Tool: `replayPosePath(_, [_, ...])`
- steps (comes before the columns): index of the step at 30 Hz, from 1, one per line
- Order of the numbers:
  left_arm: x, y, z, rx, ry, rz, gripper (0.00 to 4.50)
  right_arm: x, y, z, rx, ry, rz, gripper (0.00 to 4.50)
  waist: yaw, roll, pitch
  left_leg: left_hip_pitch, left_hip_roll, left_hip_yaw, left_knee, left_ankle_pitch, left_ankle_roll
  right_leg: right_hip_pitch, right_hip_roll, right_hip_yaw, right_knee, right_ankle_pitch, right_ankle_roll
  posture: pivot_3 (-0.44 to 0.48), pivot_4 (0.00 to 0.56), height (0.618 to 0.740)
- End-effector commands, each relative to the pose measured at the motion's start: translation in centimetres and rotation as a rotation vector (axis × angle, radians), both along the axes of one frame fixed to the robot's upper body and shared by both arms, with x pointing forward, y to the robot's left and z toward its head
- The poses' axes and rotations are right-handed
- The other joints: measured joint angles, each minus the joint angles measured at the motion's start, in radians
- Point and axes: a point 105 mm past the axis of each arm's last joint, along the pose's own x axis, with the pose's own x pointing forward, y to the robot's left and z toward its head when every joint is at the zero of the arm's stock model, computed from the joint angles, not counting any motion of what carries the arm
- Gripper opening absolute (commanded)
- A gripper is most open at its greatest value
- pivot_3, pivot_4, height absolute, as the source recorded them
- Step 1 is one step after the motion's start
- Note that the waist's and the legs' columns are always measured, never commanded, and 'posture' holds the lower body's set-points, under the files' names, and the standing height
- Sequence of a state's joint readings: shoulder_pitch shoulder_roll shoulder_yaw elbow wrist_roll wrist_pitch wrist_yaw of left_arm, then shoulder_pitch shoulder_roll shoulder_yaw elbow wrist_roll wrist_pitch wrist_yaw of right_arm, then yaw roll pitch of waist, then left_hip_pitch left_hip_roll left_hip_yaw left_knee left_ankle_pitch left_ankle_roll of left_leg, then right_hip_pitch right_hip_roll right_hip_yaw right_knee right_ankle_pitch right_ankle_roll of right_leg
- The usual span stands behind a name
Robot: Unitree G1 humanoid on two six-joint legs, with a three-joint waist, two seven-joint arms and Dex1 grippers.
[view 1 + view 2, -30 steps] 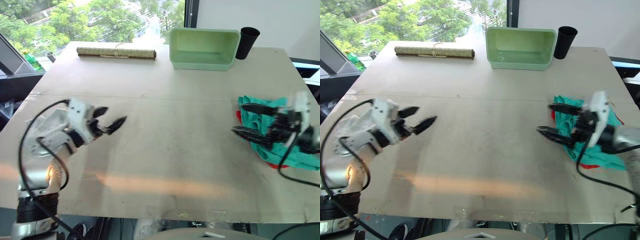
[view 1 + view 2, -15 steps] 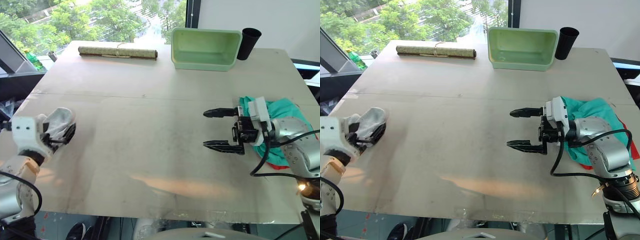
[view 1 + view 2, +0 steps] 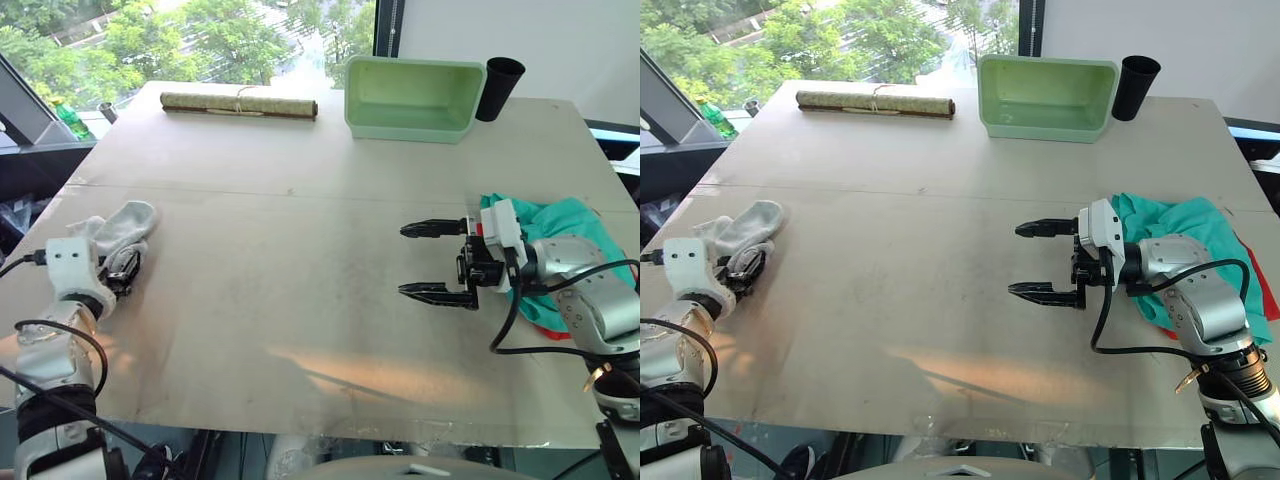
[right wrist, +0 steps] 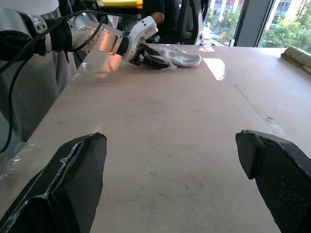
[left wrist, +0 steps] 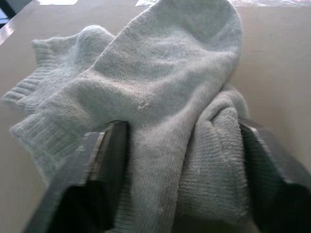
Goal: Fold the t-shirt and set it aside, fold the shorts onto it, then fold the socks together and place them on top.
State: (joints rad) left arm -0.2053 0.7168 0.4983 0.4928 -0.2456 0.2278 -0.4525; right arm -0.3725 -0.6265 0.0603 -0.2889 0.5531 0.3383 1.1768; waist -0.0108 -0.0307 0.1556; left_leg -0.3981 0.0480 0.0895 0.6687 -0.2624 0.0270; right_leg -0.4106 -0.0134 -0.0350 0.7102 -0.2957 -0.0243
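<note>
My left end effector (image 5: 177,160) straddles the socks (image 3: 118,228) at the worktop's (image 3: 300,250) left edge, fingers either side of the bunched knit but not yet pinching, while my right end effector (image 3: 432,261) hovers spread wide and empty mid-worktop, just beside the shorts (image 3: 1185,225) lying over the t-shirt (image 3: 1261,290). The risk is closing on one sock only (they lie loosely overlapped), so the other drags or drops off the near edge.

You have two grey socks (image 3: 122,228), one teal shorts (image 3: 555,222), one red t-shirt (image 3: 1252,268), one green bin (image 3: 412,97), one black cup (image 3: 498,88), one rolled mat (image 3: 238,104).
</note>
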Motion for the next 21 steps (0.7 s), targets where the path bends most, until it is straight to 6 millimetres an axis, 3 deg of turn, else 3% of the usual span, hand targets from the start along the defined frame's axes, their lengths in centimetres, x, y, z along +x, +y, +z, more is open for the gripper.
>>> replayPosePath(1, [-0.4, -1.6, -2.7, -0.02, 0.102, -0.113, 1.34, -0.4, -0.4, 1.4, 0.021, -0.062, -0.028, 4.5, -0.001, 0.002, -0.001, 0.0, 0.0, 0.0, 0.0, 0.0, 0.0, 0.0, 0.0, 0.0, 0.0, 0.0, 0.0, 0.0, 0.15, 0.735])
replayPosePath(4, [0.3, -4.3, -2.6, -0.025, 0.11, -0.256, 0.01, -0.5, -0.9, 1.5, 0.023, -0.06, -0.055, 4.5, 0.004, 0.004, -0.003, 0.0, -0.002, 0.0, 0.0, 0.0, 0.0, 0.0, -0.002, 0.0, 0.0, 0.0, 0.0, 0.0, 0.15, 0.735])
replayPosePath(7, [1.5, -8.5, -1.8, -0.036, 0.094, -0.418, 0.01, -0.6, -1.6, 1.4, 0.022, -0.054, -0.091, 4.5, 0.015, 0.006, -0.003, 0.0, -0.004, 0.0, 0.0, 0.0, 0.0, 0.001, -0.004, -0.001, 0.0, 0.0, 0.0, 0.0, 0.15, 0.735])
replayPosePath(9, [2.3, -12.6, -0.9, -0.05, 0.077, -0.552, 0.01, -0.6, -2.4, 1.4, 0.02, -0.043, -0.128, 4.5, 0.027, 0.006, -0.003, 0.0, -0.005, 0.0, 0.0, 0.0, 0.0, 0.001, -0.005, -0.001, -0.001, 0.0, 0.0, 0.0, 0.15, 0.735])
replayPosePath(11, [2.6, -18.0, 0.1, -0.065, 0.071, -0.717, 0.01, -0.6, -3.4, 1.1, 0.003, -0.034, -0.168, 4.5, 0.032, 0.006, -0.003, -0.002, -0.006, -0.002, 0.0, 0.0, 0.0, 0.002, -0.006, -0.002, -0.002, 0.0, 0.001, 0.0, 0.15, 0.735])
replayPosePath(16, [2.3, -27.5, 2.3, -0.106, 0.07, -0.986, 0.01, -0.6, -4.6, 0.5, -0.027, -0.03, -0.227, 4.5, 0.021, 0.004, -0.002, -0.002, -0.007, -0.003, 0.001, 0.0, 0.001, 0.003, -0.005, -0.002, -0.004, 0.0, 0.001, 0.0, 0.15, 0.735])
replayPosePath(18, [1.8, -30.2, 2.4, -0.095, 0.091, -1.075, 0.01, -0.6, -4.8, 0.4, -0.029, -0.029, -0.243, 4.5, 0.008, 0.003, -0.002, -0.002, -0.007, -0.004, 0.001, 0.0, 0.001, 0.003, -0.003, -0.001, -0.003, 0.0, 0.001, 0.0, 0.15, 0.735])
replayPosePath(21, [1.8, -32.0, 2.0, -0.049, 0.119, -1.112, 0.01, -0.7, -5.0, 0.1, -0.045, -0.032, -0.262, 4.5, -0.006, 0.003, -0.002, 0.0, -0.007, -0.007, 0.0, 0.0, 0.001, 0.003, 0.0, 0.002, -0.003, 0.0, 0.001, 0.0, 0.15, 0.735])
